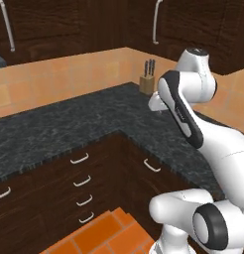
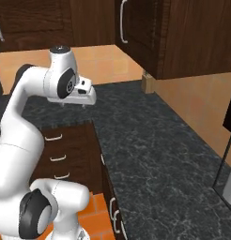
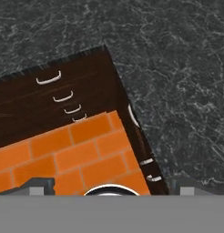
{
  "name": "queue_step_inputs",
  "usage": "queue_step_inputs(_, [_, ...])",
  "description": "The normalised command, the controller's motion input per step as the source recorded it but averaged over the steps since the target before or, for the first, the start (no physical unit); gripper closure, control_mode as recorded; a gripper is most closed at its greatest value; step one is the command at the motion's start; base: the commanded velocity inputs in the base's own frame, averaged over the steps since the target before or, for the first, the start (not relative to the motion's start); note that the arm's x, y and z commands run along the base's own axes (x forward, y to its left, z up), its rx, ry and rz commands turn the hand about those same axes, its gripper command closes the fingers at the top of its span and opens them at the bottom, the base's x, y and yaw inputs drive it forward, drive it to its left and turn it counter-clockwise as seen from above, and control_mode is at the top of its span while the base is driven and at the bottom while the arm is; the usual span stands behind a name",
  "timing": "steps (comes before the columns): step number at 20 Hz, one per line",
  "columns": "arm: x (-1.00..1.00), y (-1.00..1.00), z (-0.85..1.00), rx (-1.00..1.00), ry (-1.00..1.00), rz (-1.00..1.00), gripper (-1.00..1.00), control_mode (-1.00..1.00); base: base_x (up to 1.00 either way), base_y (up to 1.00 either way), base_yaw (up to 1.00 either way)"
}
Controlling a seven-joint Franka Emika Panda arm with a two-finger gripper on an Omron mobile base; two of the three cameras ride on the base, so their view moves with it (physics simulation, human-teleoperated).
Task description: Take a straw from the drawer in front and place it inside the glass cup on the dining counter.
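Black speckled granite counter [image 1: 69, 124] wraps the corner in an L, its surface mottled with pale grey veins; below it run dark brown wooden fronts with a visible grain. A column of narrow drawers [image 1: 83, 186] sits left of the inner corner, each with a curved silver bar handle; on the other run, a wider drawer [image 1: 152, 166] with the same kind of handle sits closed under the granite edge. Orange brick-patterned floor tiles [image 1: 104, 233] fill the angle between the cabinets, with pale grout lines. A wooden knife block [image 1: 147, 82] with dark handles stands at the back against a peach tiled wall; dark wood upper cabinets with long silver handles hang above. The white arm, glossy with dark joints, folds in front of the counter corner, and its gripper [image 2: 74, 104] hangs above the floor, pointing down; the jaws stand wide apart and hold nothing, with one grey fingertip [image 3: 41, 185] at each lower side of the hand view.
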Motion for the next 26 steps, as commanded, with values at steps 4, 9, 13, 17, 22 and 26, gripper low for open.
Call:
queue_step_inputs(4, [-0.31,0.54,-0.13,-0.14,0.00,0.04,-1.00,-1.00,0.00,0.00,0.00])
queue_step_inputs(9, [-0.03,0.96,-0.72,-0.48,0.00,0.00,-1.00,-1.00,0.00,0.00,0.00])
queue_step_inputs(13, [0.16,0.51,-0.87,-0.51,0.00,0.00,-1.00,-1.00,0.00,0.00,0.00])
queue_step_inputs(17, [0.07,0.10,-0.84,-0.47,-0.02,0.00,-1.00,-1.00,0.00,0.00,0.00])
queue_step_inputs(22, [0.09,0.00,-0.82,-0.33,0.00,0.00,-1.00,-1.00,0.00,0.00,0.00])
queue_step_inputs(26, [0.03,0.00,-0.85,-0.30,0.00,0.00,-1.00,-1.00,0.00,0.00,0.00])
